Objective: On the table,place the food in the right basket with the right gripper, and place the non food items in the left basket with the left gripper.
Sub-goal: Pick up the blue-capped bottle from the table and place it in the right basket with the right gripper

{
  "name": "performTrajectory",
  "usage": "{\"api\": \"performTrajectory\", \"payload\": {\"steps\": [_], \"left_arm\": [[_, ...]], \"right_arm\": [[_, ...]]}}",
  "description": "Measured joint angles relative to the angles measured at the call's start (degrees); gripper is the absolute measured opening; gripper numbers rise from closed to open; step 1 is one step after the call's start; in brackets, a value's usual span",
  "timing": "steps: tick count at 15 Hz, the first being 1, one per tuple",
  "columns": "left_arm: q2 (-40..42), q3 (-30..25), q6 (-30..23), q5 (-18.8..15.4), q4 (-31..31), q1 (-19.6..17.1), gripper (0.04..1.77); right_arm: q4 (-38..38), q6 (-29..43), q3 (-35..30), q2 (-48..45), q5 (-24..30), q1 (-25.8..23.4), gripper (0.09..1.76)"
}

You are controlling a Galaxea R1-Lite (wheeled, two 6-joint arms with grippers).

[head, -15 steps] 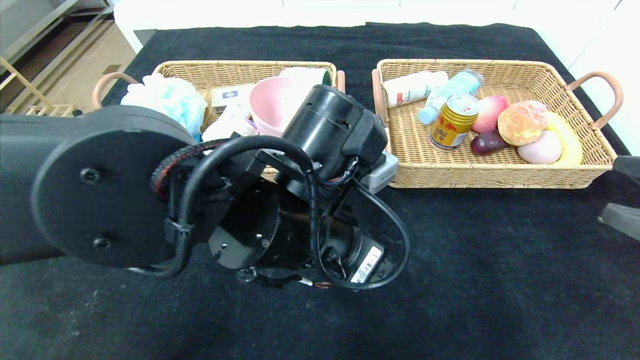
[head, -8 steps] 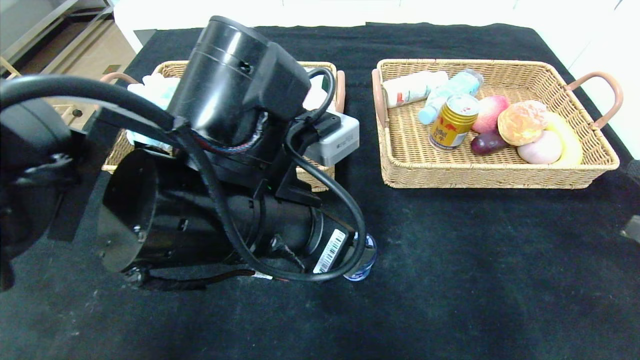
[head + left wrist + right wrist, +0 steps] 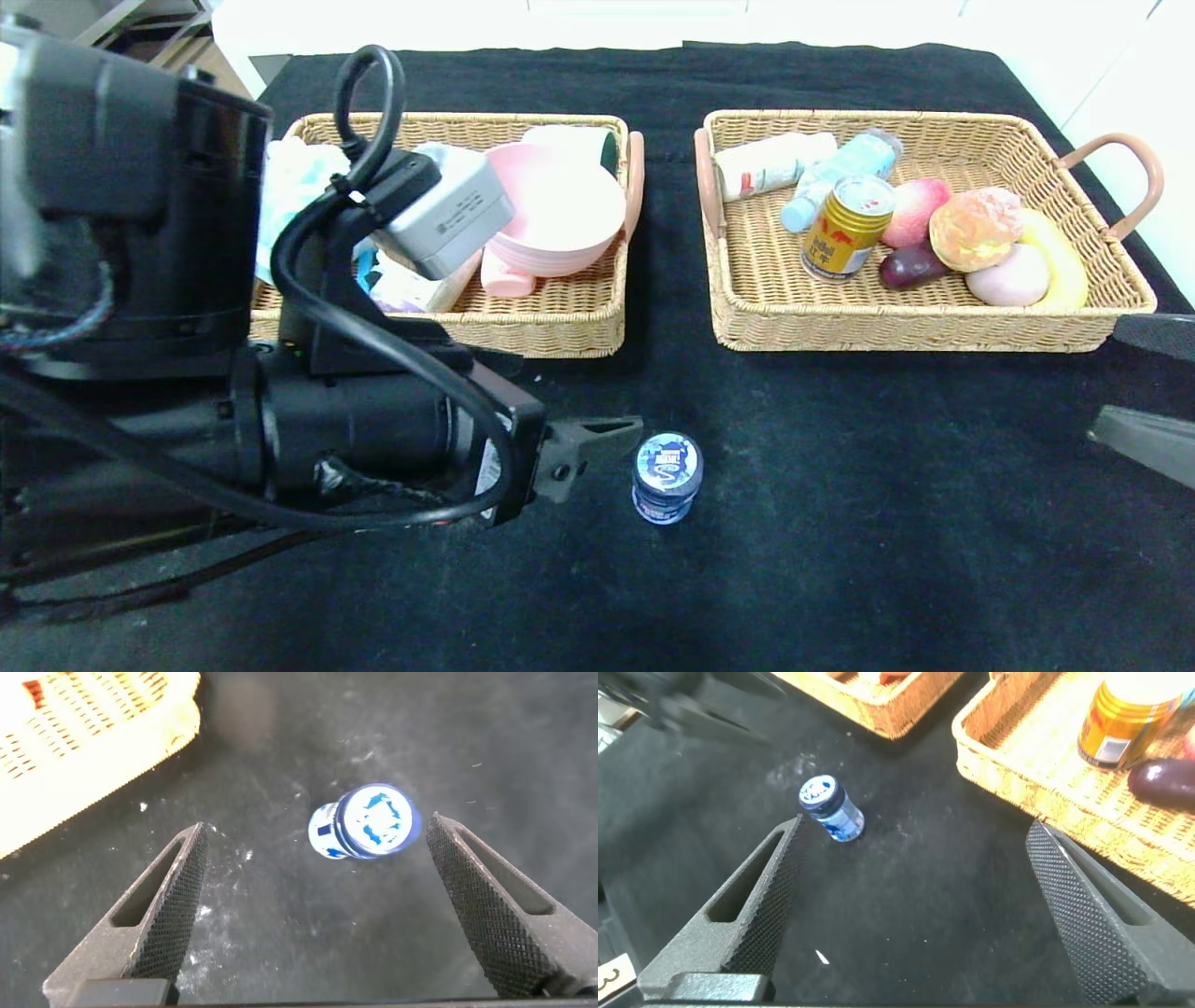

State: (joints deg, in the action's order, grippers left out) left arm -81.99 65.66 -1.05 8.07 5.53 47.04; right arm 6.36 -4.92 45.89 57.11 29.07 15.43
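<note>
Left gripper (image 3: 308,905) pulls back from left basket (image 3: 560,322), jaws wide, empty. Jar (image 3: 667,477) remains; right gripper (image 3: 910,905) open, empty.

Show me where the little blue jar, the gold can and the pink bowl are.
blue jar (image 3: 667,476), head view, on its patterned lid.
gold can (image 3: 845,230), head view, on its gold side.
pink bowl (image 3: 563,207), head view, on its inner surface.

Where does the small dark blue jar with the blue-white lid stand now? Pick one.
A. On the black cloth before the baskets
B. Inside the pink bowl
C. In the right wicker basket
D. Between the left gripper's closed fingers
A: the small dark blue jar stands alone on the black cloth, touching neither gripper.
</note>
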Motion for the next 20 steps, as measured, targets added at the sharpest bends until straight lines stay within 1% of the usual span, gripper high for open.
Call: {"api": "performTrajectory", "payload": {"steps": [2, 3, 7, 8, 10, 12, 14, 16, 17, 18, 20], "left_arm": [[2.83, -3.60, -0.02, -2.23, -1.11, -0.57, 1.70], [4.10, -5.81, -0.05, -3.44, -3.30, -1.49, 1.70], [7.83, -15.74, 0.21, -9.12, -16.93, -7.25, 1.70], [8.64, -17.98, 0.37, -10.61, -19.75, -8.70, 1.70], [10.14, -22.14, 0.83, -13.49, -23.55, -11.26, 1.70], [11.43, -23.65, 1.95, -14.10, -24.53, -12.64, 1.71], [13.06, -24.10, 2.10, -14.40, -24.47, -13.67, 1.71], [14.49, -24.17, 2.69, -14.46, -24.33, -14.91, 1.71], [14.96, -24.04, 2.83, -14.46, -24.32, -15.38, 1.71], [15.26, -23.99, 3.02, -14.46, -24.16, -15.68, 1.71], [15.63, -23.84, 3.66, -14.46, -24.11, -16.35, 1.71]], "right_arm": [[-0.04, -1.05, -0.05, 1.34, -0.09, 0.00, 1.71], [-0.06, -1.16, -0.09, 1.93, -0.06, 0.00, 1.71], [-0.06, -1.57, -0.63, 4.33, -0.20, 1.27, 1.71], [-0.06, -1.61, -0.79, 4.96, -0.91, 1.79, 1.71], [0.05, -1.68, -1.02, 6.11, -4.33, 3.72, 1.71], [-0.04, -1.52, -1.10, 7.02, -8.50, 7.05, 1.71], [-0.20, -1.30, -1.12, 7.80, -14.41, 11.24, 1.71], [-0.24, -0.74, -0.46, 9.42, -22.41, 15.93, 1.71], [-0.39, -0.39, 0.33, 10.61, -26.77, 18.87, 1.71], [-1.24, 0.35, 1.82, 12.59, -32.99, 22.41, 1.71], [-4.66, 3.69, 6.62, 17.27, -42.96, 28.61, 1.71]]}}
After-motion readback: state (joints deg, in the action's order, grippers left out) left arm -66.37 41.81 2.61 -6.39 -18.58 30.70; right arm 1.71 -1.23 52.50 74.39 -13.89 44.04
